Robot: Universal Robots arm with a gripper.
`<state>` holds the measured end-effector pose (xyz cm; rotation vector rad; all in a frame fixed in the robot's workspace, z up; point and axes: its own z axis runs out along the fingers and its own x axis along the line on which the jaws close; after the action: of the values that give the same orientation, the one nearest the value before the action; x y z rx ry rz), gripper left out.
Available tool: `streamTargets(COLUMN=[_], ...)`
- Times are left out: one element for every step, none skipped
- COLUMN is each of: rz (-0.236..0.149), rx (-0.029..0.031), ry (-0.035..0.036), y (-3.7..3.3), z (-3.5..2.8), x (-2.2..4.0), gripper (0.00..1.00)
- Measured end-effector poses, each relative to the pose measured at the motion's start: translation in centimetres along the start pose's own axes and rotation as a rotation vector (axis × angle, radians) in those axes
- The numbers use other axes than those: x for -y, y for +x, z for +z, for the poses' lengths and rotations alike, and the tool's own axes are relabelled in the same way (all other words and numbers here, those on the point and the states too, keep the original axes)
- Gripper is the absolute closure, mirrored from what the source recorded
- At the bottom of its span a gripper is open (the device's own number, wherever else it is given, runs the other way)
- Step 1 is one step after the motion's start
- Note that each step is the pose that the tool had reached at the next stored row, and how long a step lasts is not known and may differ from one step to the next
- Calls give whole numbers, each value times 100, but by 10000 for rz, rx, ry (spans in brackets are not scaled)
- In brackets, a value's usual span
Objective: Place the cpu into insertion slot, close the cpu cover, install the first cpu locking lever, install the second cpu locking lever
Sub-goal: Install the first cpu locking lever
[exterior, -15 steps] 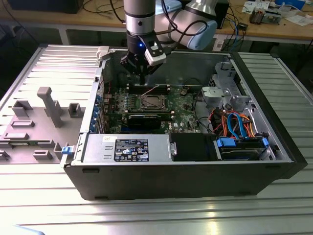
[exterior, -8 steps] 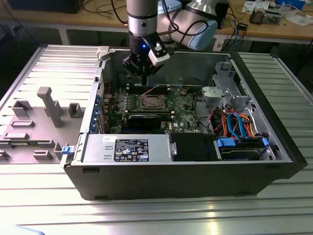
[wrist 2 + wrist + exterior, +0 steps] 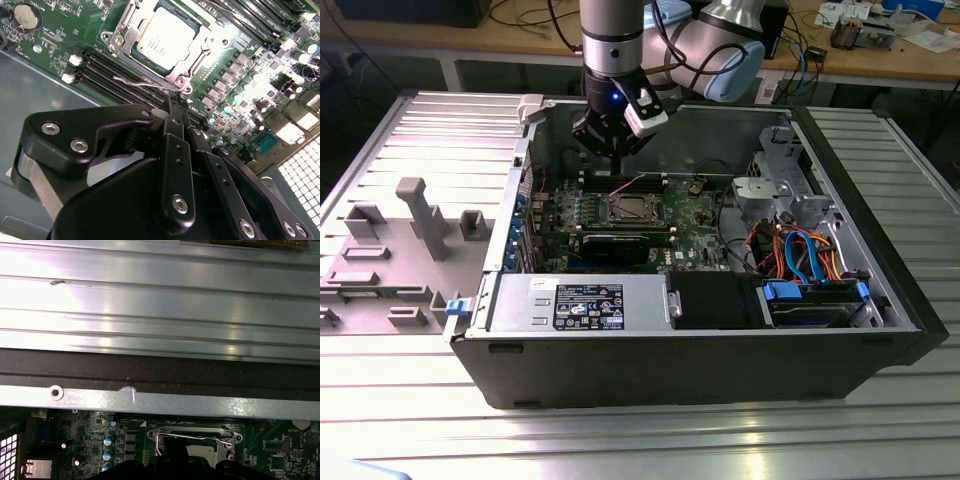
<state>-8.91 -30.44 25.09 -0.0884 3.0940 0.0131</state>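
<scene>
1 cpu (image 3: 165,37) lying flat, silver face up, inside 1 closed cpu cover (image 3: 207,40), 1 wire lever (image 3: 142,82) lengthwise along memory slots (image 3: 105,67), 1 gripper (image 3: 173,102) at lever, jaws together, grasp unclear

No legible text, black label (image 3: 588,306) on the power supply box (image 3: 520,303) unreadable, faint print on the cpu (image 3: 159,37) unreadable

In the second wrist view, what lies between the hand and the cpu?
A thin wire lever and the cpu cover frame lie between hand and cpu in the second wrist view.
</scene>
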Motion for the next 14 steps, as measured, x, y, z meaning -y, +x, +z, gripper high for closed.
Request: streamTargets(rz=[0,0,0,0,0,0,0,0,2,5,9,11,11,9], rx=[0,0,0,0,0,0,0,1,4,9,12,15,13,13], ry=[0,0,0,0,0,0,0,-2,-22,-127,-199,-222,-223,-223], y=[0,0,0,0,0,0,0,0,1,0,0,1,1,-1], z=[0,0,0,1,1,1,1,2,6,9,11,19,42,55], x=[0,0,0,0,0,0,0,0,0,1,1,1,2,2], gripper=[89,89,89,89,89,89,89,89,89,89,89,89,89,89])
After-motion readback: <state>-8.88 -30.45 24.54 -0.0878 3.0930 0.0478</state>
